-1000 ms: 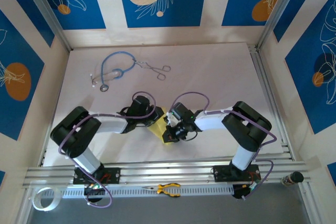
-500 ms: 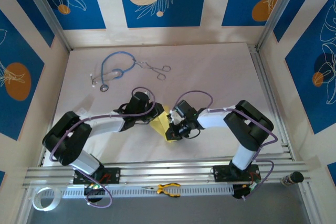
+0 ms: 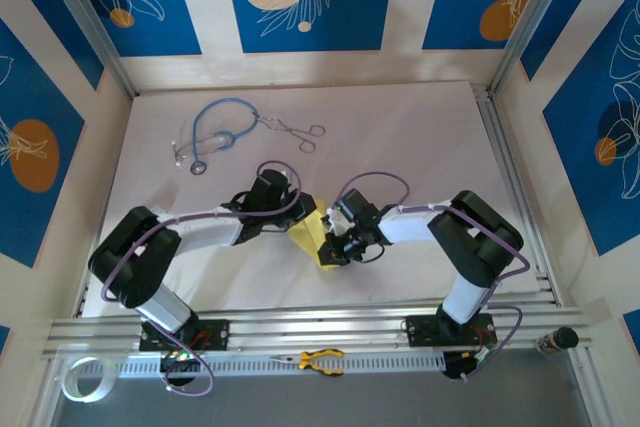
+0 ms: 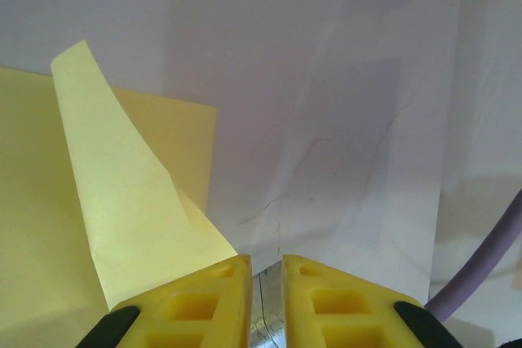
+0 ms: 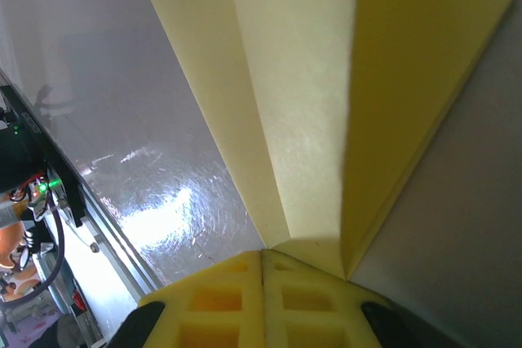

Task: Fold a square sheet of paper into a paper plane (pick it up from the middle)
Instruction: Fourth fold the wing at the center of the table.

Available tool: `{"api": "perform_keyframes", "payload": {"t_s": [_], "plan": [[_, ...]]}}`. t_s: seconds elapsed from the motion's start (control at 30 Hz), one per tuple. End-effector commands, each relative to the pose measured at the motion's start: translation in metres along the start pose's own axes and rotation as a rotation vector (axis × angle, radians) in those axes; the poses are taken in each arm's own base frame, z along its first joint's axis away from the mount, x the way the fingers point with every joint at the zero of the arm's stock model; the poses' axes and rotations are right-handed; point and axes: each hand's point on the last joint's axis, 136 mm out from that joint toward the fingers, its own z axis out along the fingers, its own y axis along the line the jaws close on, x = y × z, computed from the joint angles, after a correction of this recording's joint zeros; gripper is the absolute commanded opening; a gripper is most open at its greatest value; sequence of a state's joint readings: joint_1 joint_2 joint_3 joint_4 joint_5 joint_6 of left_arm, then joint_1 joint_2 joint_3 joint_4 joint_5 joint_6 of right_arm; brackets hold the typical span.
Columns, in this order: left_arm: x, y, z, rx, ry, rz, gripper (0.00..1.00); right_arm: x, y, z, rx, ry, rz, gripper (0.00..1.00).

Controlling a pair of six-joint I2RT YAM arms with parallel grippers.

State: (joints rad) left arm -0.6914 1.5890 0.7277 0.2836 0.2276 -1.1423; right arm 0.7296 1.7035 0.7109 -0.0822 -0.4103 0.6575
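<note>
Right gripper (image 5: 263, 262) was clamped shut on creased matte pale-yellow paper sheet (image 5: 302, 103) | left gripper (image 4: 267, 270) stood a slit apart, empty, beside sheet's upturned edge | sheet lay mid-front on smooth white table (image 3: 420, 137)

The pale-yellow sheet of paper (image 3: 308, 237), creased lengthwise, sits partly folded with 1 flap raised.

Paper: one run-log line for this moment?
paper: partly folded | right pincer: shut on paper | left pincer: narrowly open at paper edge
</note>
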Motion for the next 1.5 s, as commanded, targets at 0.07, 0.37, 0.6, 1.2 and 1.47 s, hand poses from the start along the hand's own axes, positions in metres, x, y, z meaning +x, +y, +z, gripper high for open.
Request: {"api": "perform_keyframes", "payload": {"t_s": [0.07, 0.37, 0.6, 1.2, 1.47], "plan": [[0.003, -0.012, 0.009, 0.036, 0.036, 0.018, 0.17, 0.012, -0.053, 0.0, 0.17, 0.002, 0.13, 0.02], [0.006, -0.015, 0.018, 0.049, 0.071, 0.021, 0.15, 0.009, -0.058, -0.004, 0.166, -0.019, 0.147, 0.02], [0.007, -0.02, 0.028, 0.059, 0.1, 0.027, 0.12, 0.004, -0.062, -0.009, 0.164, -0.043, 0.16, 0.02], [0.019, 0.0, 0.053, -0.002, 0.15, 0.005, 0.07, 0.003, -0.063, -0.01, 0.143, -0.061, 0.178, 0.02], [0.025, 0.025, 0.062, -0.056, 0.152, -0.014, 0.07, 0.003, -0.058, -0.013, 0.13, -0.059, 0.162, 0.02]]}}
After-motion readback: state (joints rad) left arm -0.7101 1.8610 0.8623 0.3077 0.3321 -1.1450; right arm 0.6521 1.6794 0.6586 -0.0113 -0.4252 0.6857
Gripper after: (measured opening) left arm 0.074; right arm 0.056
